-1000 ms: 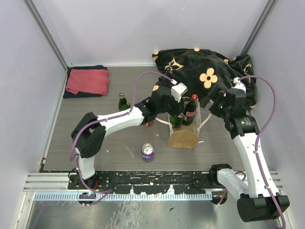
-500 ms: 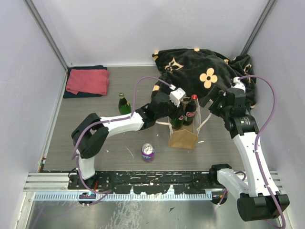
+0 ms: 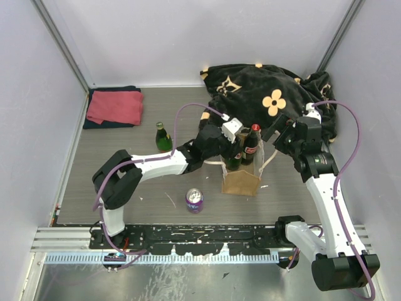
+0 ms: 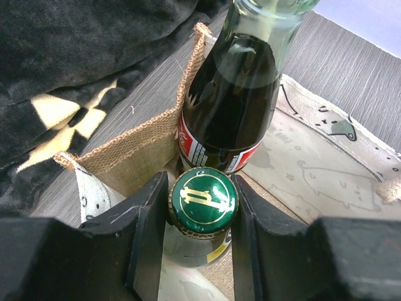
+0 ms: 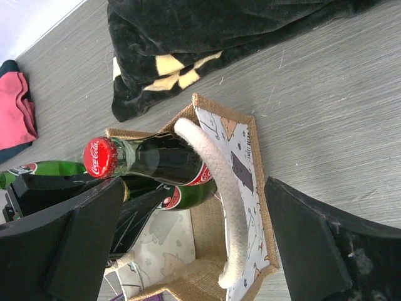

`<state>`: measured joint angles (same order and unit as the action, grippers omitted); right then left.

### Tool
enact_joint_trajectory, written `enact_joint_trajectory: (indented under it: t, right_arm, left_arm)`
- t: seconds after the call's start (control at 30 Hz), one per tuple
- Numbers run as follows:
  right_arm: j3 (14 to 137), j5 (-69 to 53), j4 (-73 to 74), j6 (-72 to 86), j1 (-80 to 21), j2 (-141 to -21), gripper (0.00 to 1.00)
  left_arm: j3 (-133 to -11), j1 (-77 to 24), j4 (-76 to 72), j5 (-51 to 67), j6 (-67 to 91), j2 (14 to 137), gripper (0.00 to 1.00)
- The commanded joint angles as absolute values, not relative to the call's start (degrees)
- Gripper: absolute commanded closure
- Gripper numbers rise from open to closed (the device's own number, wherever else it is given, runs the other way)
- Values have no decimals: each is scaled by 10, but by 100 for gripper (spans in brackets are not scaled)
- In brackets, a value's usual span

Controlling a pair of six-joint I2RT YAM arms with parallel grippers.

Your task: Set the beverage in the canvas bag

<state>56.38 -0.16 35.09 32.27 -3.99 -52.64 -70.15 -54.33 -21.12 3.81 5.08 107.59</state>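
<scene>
**Green bottle lowered into the bag, left fingers clamped on its cap**

Since a second ago the left gripper (image 3: 232, 148) has sunk and edged toward 6 o'clock in the top view. The beverage (image 4: 203, 199), a green bottle with a gold-printed cap, now sits lower inside the canvas bag (image 3: 242, 180). The left fingers (image 4: 148, 221) press both sides of the cap. The bottle stands at 9 o'clock of a cola bottle (image 4: 229, 94) with a red cap, which is already in the bag, and the two look to be touching. Whether the green bottle's base has reached the bag floor is hidden, probably by its own body and the lining.

The right gripper (image 5: 194, 183) has barely shifted. It hangs at 3 o'clock of the bag, its fingers spread wide and gripping nothing, with one cream rope handle (image 5: 220, 207) crossing between them.

Nothing else has moved:
- A second green bottle (image 3: 163, 137) stands at 9 o'clock of the bag.
- A purple can (image 3: 194, 200) stands at 8 o'clock.
- The black flowered blanket (image 3: 269, 94) is heaped at 12 to 1 o'clock, close behind the bag's far rim.
- A red towel (image 3: 115, 106) lies on a dark cloth near the far wall at 10 o'clock.
</scene>
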Motion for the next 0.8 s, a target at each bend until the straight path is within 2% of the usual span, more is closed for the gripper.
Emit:
enact_joint_trajectory:
  t: [0.0,0.47,0.6,0.63,0.77]
  right_arm:
    - [563,-9,319,335,-38,-516,0]
    - [557,-8,317,338,-38,-513,0]
    - [557,-9,316,339,-39,-515,0]
    - [557,-10,315,339,-39,-515,0]
    - [560,-11,315,338,-38,-518,0]
  left_arm:
    - [-687,-545,-207,30,66,1059,100]
    - [-666,-550,-200,34,53,1066,100]
    - [-681,-550,-185,39,41,1066,51]
    - [-685,-550,-183,42,39,1065,41]
    - [-700,-552,-168,51,40,1065,24]
